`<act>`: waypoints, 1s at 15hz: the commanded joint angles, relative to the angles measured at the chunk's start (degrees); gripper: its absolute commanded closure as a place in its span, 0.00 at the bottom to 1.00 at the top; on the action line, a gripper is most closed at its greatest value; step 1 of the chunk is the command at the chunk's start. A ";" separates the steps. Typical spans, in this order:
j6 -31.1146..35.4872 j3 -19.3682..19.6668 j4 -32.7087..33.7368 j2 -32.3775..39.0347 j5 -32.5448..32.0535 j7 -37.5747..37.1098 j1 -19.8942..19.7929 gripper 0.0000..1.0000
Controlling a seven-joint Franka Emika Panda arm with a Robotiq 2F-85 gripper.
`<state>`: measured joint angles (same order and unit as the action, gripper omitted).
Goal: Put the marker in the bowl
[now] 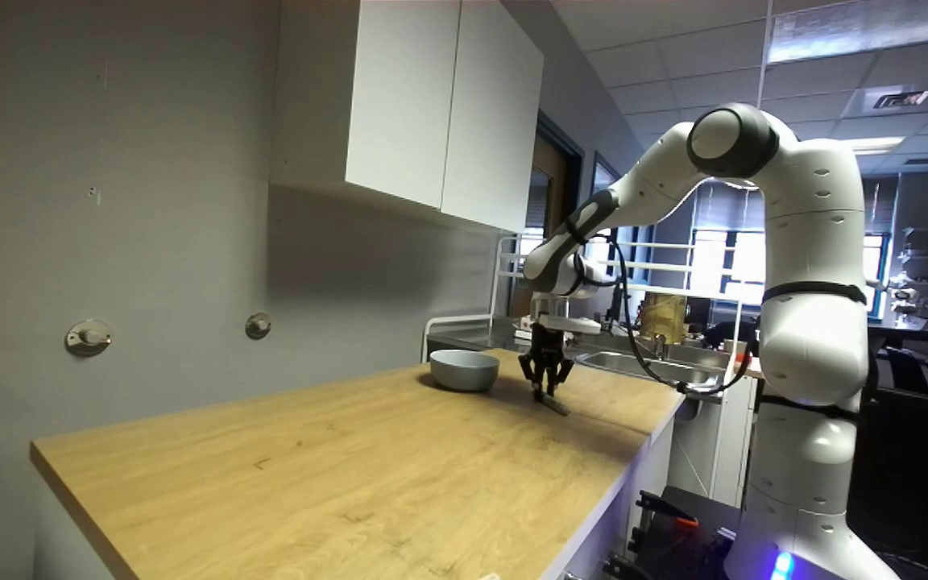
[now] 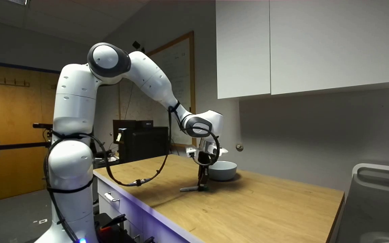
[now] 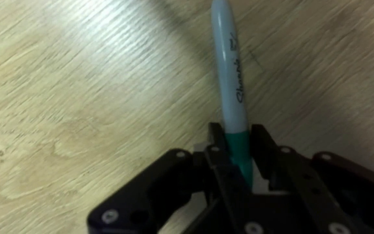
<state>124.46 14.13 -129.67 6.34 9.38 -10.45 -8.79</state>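
The marker [image 3: 227, 65] has a pale grey barrel with dark lettering and a green end in the wrist view. My gripper [image 3: 235, 131] is shut on it around the green end, and the barrel sticks out ahead of the fingertips. In both exterior views the marker [image 1: 554, 404] [image 2: 188, 189] looks dark grey and lies roughly level, at or just above the counter; I cannot tell if it touches. The gripper [image 1: 543, 392] [image 2: 203, 186] points down beside the bowl. The round grey bowl [image 1: 464, 372] [image 2: 222, 171] stands upright on the counter near the wall; its inside is mostly hidden.
The wooden counter [image 1: 335, 467] [image 2: 258, 206] runs along the wall. White cabinets [image 1: 408, 105] [image 2: 302, 47] hang above it. A sink [image 1: 649, 366] and a white metal rack [image 1: 464, 321] stand beyond the counter's end. A cable [image 2: 160, 168] loops from the arm.
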 commanded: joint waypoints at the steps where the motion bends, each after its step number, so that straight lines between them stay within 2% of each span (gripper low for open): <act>1: -2.11 -0.83 2.28 0.85 -1.03 -2.03 -0.84 0.89; 2: -2.25 -0.83 2.32 0.71 -0.96 -1.92 -0.87 0.85; 7: -1.30 -0.64 1.17 -2.08 -0.66 -1.48 -1.14 0.85; 15: 9.26 -2.04 -2.27 -14.11 -4.83 -2.50 -0.78 0.85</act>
<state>130.48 13.87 -129.49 -1.95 6.91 -10.84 -9.39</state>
